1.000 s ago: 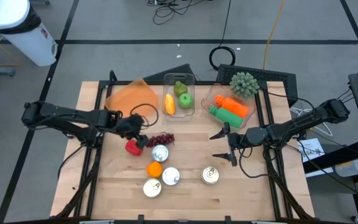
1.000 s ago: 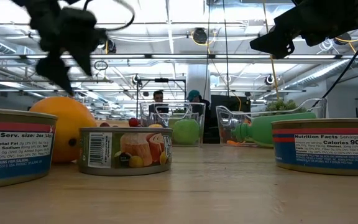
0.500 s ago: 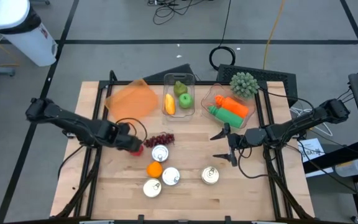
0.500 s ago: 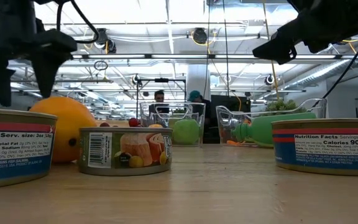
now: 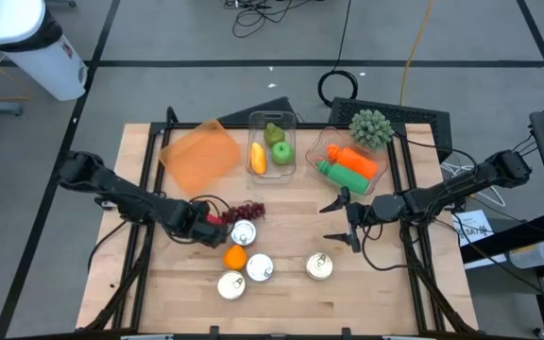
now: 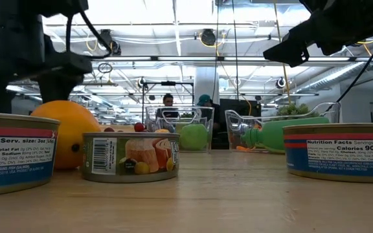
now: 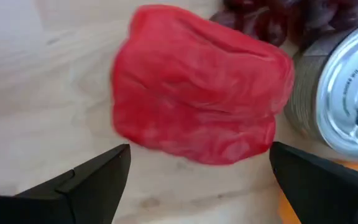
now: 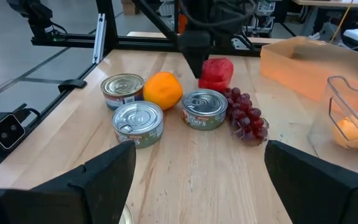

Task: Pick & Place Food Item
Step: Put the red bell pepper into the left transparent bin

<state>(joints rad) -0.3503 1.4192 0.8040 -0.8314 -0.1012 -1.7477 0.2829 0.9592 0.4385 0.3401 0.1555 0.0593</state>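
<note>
Left tool (image 7: 194, 180): low over the desk (image 5: 281, 283), fingers spread wide, with the red pepper (image 7: 197, 93) just beyond their tips; nothing is clamped.
Red pepper: lying on the desk left of centre, just beside a can (image 5: 243, 232), with the grapes (image 5: 246, 212) close behind it. In the high view it is mostly covered by the left arm.
Right tool (image 5: 344, 219): raised above the right half of the desk, fingers parted, holding nothing. It is well apart from the pepper.
Orange (image 5: 235, 257): on the desk in front of the pepper, between the can beside the pepper and the two cans (image 5: 245, 277) nearer the front edge.
Fourth can (image 5: 320, 267): alone, right of centre, below the right tool.
Middle bin (image 5: 272, 118): clear, at the back of the desk; holds a yellow item, a green apple and a pear-like green fruit.
Right bin (image 5: 321, 146): clear, holds an orange bottle and a green bottle.
Orange lid (image 5: 201, 153): flat at back left.
Background: two people show far off in the low view.
</note>
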